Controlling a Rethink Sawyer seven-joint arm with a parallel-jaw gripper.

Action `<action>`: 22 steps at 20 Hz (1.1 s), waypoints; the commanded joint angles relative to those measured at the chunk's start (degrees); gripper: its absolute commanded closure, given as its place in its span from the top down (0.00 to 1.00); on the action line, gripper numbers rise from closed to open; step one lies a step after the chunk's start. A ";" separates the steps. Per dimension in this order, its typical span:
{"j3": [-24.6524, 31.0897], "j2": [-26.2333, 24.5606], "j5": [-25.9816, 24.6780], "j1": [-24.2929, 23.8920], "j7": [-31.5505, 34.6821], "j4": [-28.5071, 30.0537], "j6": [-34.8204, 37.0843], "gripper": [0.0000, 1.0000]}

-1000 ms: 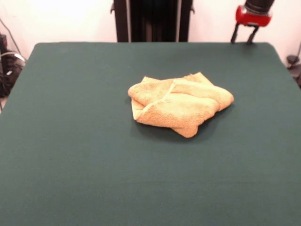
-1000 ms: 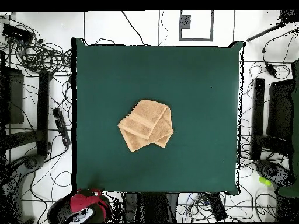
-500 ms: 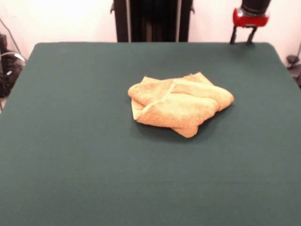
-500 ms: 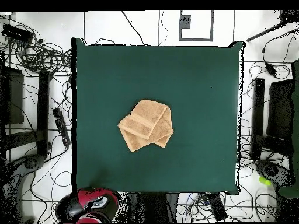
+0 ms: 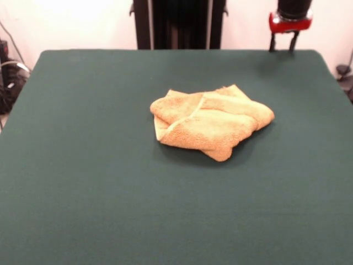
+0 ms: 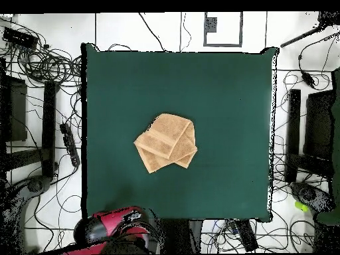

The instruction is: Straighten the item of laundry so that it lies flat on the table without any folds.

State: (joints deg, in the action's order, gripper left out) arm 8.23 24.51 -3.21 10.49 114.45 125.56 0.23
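The table (image 5: 83, 182) fills nearly the whole front view, a broad dark green top with plenty of bare room on every side, which looks handy for spreading cloth out. Sitting close to its middle is the item of laundry (image 5: 210, 128), an orange-yellow terry towel bunched into a loose bundle: several thick layers are folded over one another, with a paler hem showing along the edges and a corner poking toward the camera. From overhead, the same towel (image 6: 167, 142) reads as a rough diamond, doubled on itself and well apart from all four table edges. So flattening has not begun, by the look of it. Up at the far edge, toward the right corner in the front view, hangs the gripper (image 5: 281, 43), red collar above two thin dark prongs standing a little apart with nothing between them, empty and well clear of the towel. Parked low and off to the side like that, it leaves the cloth in full view; a reach inward to an exposed corner seems the sensible opening.
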 commanded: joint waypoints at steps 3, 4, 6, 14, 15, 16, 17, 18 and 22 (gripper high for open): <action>10.96 -10.37 -4.22 -7.55 1.92 -7.35 1.47 1.00; 11.41 -10.15 -4.66 -8.53 1.81 -7.07 2.24 1.00; 10.98 -9.12 -6.31 -8.62 2.75 -6.44 -0.08 1.00; 7.58 -2.27 -4.83 -0.72 9.09 -4.17 -4.92 1.00; 6.94 -1.45 -4.67 0.40 8.91 -4.41 -4.33 1.00; 6.86 -0.89 -4.77 0.66 9.04 -4.11 -4.94 1.00; 6.08 -0.44 -4.72 1.60 8.96 -4.37 -5.10 1.00; 5.22 0.27 -4.76 2.50 8.67 -4.39 -4.55 1.00; 5.91 2.65 -5.26 1.16 8.42 -3.34 -4.69 1.00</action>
State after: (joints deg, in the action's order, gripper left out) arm 10.64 25.71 -9.23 10.24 114.44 125.66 0.08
